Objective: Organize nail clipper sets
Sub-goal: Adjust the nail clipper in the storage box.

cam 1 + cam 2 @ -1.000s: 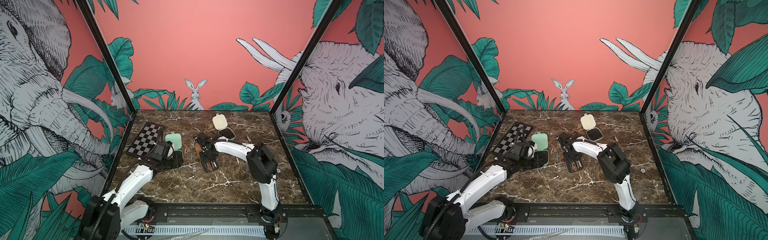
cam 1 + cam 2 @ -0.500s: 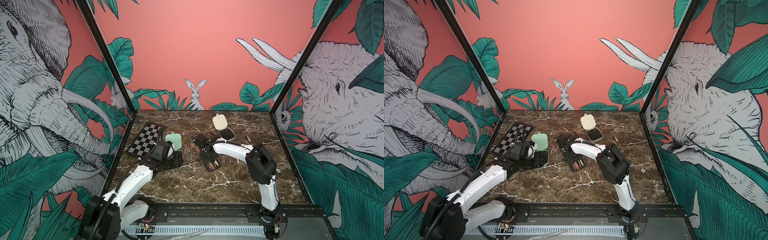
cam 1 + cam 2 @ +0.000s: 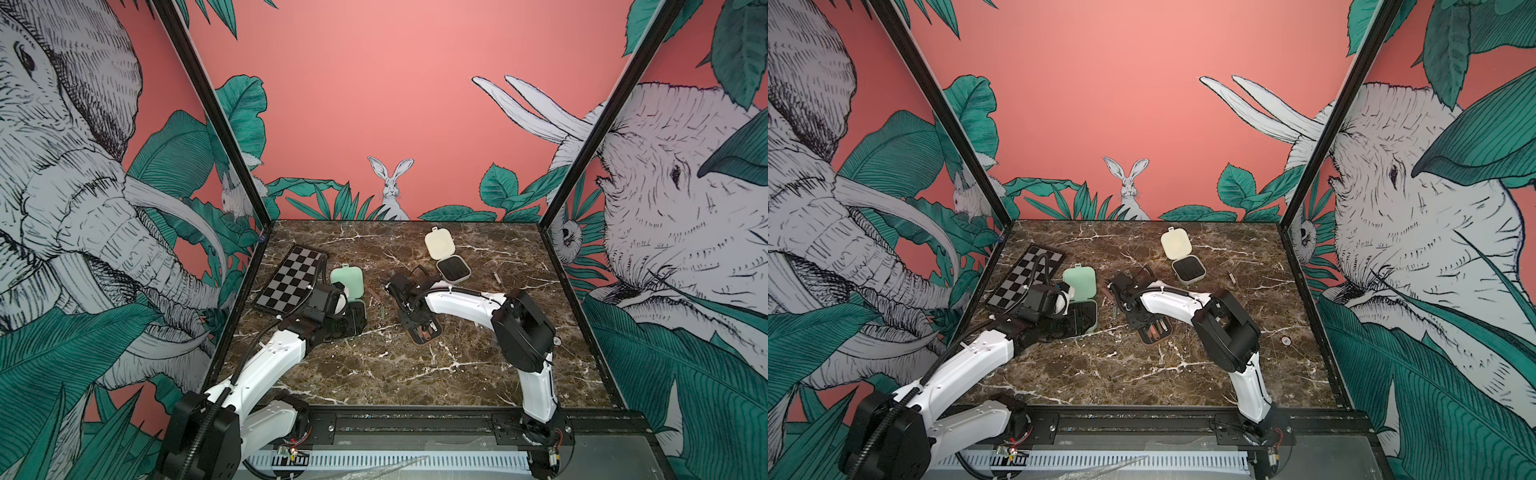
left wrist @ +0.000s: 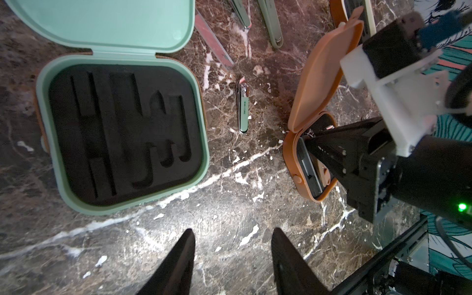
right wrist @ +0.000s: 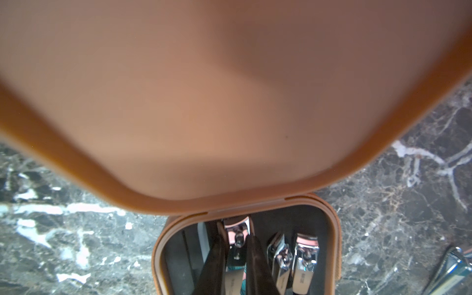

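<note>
Right wrist view: right gripper angled into brown case, pinching a clipper; left gripper hovers agape.

**Four lenses, one scene**

Both top views look down from high at the front toward the back wall, sharing the whole worktop. The left wrist camera hangs close above the mint green case. The right wrist camera, nearer still, peers into the brown case.

Black-grey checkerboard, mint case, brown case, cream case, marbled table.
</note>
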`<state>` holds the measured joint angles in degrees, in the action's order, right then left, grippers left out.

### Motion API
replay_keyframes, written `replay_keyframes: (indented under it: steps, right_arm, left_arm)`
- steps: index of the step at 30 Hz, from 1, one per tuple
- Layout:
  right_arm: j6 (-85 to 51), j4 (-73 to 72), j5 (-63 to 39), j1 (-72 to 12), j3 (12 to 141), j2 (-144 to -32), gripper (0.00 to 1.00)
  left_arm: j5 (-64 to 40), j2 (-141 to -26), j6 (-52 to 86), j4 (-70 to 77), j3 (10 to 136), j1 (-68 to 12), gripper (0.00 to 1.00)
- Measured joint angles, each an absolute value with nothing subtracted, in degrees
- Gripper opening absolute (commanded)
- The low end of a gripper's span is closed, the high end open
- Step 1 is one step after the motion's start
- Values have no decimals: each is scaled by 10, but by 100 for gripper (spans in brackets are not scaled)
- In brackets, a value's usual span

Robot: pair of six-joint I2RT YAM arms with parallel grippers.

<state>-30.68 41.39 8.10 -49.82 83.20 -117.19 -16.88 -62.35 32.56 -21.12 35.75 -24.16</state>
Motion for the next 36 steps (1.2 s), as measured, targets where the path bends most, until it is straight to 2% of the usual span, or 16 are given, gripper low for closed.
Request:
replay_keyframes:
  steps: [13, 18, 36]
  right_arm:
    - [-322, 391, 70, -495, 810, -1163, 10]
    - [-320, 399, 71, -495, 823, -1158, 17]
    - [-304, 469, 57, -480, 892, -1188, 29]
  left_arm:
    - [-169, -622, 326, -212, 357, -242, 51]
    - [-169, -622, 326, -212, 357, -242, 51]
    - [-169, -621, 326, -212, 357, -242, 51]
